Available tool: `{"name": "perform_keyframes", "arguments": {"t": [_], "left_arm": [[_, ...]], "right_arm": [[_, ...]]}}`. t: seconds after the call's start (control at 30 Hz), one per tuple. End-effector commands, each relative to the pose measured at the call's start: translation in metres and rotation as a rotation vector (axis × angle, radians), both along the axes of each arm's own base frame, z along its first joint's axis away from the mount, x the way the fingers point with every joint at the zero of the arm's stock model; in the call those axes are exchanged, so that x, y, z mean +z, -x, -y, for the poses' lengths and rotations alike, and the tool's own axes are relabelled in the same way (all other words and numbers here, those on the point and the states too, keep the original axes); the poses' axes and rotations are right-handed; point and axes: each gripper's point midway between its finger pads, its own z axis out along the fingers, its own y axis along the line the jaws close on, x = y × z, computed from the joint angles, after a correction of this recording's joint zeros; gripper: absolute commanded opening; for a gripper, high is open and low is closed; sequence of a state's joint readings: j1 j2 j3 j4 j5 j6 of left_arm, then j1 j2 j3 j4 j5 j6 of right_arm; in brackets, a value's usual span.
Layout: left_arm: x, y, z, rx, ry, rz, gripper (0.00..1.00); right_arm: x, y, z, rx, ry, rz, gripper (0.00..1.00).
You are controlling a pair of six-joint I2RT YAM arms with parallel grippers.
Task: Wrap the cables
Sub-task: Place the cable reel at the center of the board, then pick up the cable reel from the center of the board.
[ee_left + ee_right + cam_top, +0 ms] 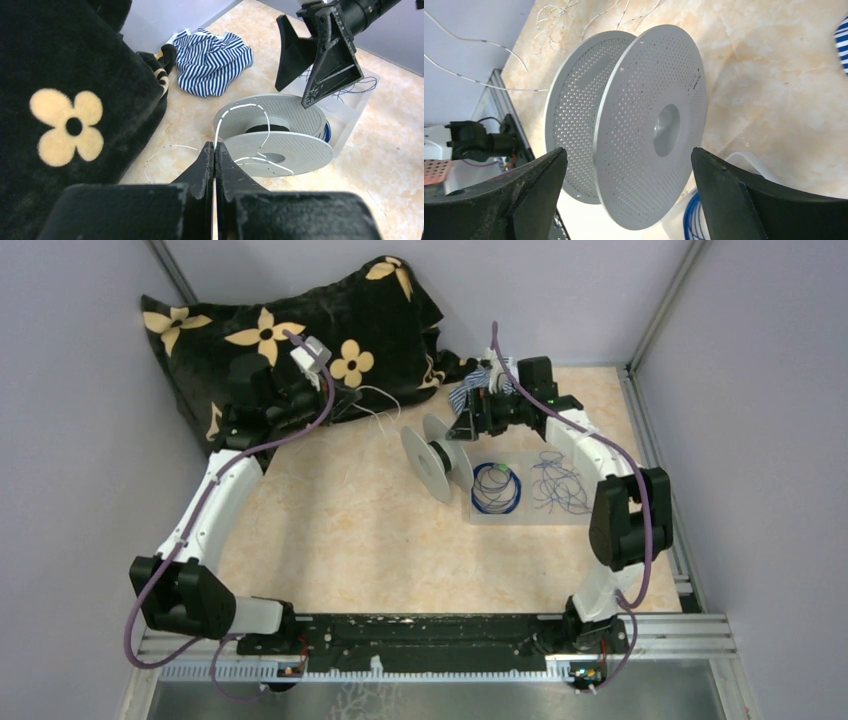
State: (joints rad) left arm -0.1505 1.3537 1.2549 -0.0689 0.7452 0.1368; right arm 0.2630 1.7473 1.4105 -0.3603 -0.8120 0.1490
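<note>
A dark blue cable coil (497, 489) with a green bit and a loose blue tangle (560, 483) lie in a clear tray (520, 517). A thin whitish cable (385, 412) runs from the pale round spool (437, 462) towards my left gripper (348, 403). In the left wrist view my left gripper (215, 145) is shut on this whitish cable (239, 107), which drapes over the spool (280, 150). My right gripper (468, 425) is open and empty. In the right wrist view it (629, 150) is just short of the spool (644, 125), with the blue coil (694, 220) below.
A black pillow with yellow flowers (280, 330) lies at the back left, close beside my left gripper. A blue-and-white striped cloth (212, 60) lies behind the spool. The fingers of the right gripper (332, 65) are at the back right edge of the spool. Grey walls close in the table.
</note>
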Motion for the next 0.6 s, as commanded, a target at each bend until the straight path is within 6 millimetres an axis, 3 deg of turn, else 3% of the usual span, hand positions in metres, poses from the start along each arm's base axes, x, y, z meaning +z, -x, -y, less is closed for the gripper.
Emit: {"name": "perform_keyframes", "arguments": {"t": [0.0,0.27,0.57], "left_arm": [[0.001,0.001,0.010,0.010,-0.046,-0.006,0.00],[-0.005,0.000,0.041,-0.008,-0.005,-0.104,0.00],[-0.002,0.002,0.065,-0.011,-0.017,-0.064,0.00]], "right_arm": [[0.043,-0.002,0.015,-0.015,0.053,0.208,0.93],[0.031,0.020,0.028,-0.012,0.112,0.251,0.87],[0.026,0.029,0.030,-0.013,0.110,0.246,0.85]]}}
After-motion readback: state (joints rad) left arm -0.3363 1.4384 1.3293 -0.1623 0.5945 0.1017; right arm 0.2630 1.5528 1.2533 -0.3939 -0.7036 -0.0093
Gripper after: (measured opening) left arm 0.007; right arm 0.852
